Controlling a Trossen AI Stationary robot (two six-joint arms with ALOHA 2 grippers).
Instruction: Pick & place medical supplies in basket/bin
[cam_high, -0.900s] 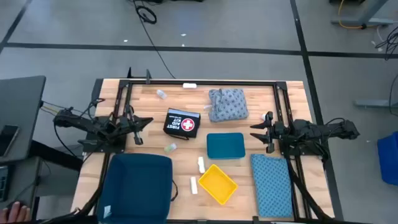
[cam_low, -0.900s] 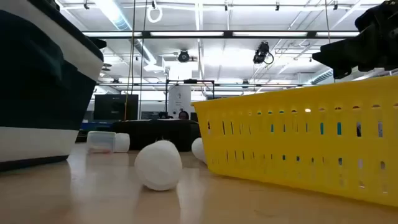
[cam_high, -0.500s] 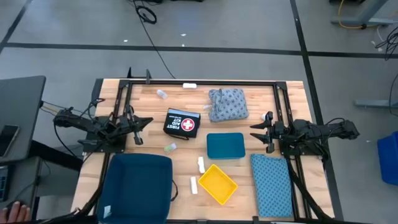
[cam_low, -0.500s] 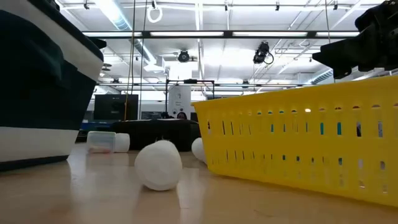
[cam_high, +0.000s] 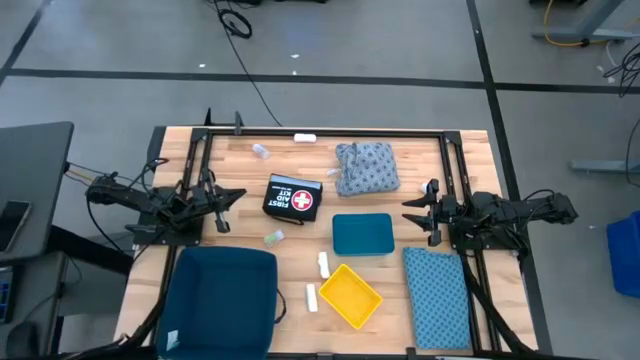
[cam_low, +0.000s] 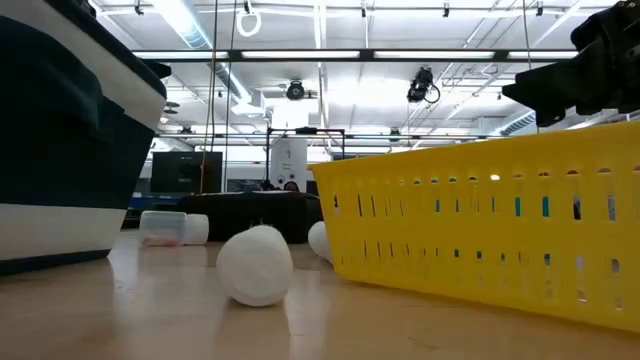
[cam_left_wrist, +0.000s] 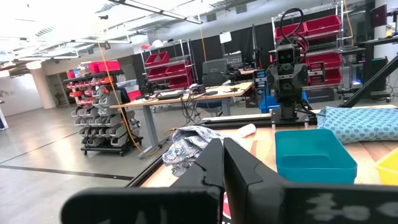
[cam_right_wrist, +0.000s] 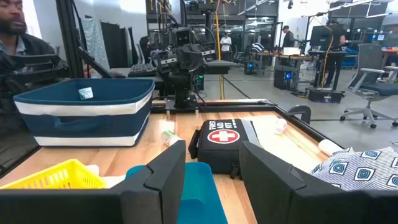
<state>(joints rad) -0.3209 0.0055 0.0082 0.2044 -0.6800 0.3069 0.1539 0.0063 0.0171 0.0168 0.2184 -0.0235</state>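
Observation:
My left gripper (cam_high: 230, 206) is shut and empty at the table's left side, left of the black first aid kit (cam_high: 294, 196). My right gripper (cam_high: 410, 213) is open and empty at the right side, right of the teal tray (cam_high: 362, 234). One clear vial (cam_high: 260, 151) lies near the far edge, and another (cam_high: 273, 238) lies below the kit. Two short white rolls (cam_high: 323, 264) (cam_high: 312, 297) lie beside the yellow basket (cam_high: 349, 295). The grey-blue cloth bundle (cam_high: 366, 168) rests on the table at the far middle. The flat blue patterned cloth (cam_high: 437, 297) lies at the near right.
A dark blue bin with a white band (cam_high: 222, 302) stands at the near left. A white stick (cam_high: 305, 137) lies at the far edge. A black frame rail (cam_high: 320, 131) runs around the table. A person (cam_right_wrist: 18, 37) shows beyond the table's left side.

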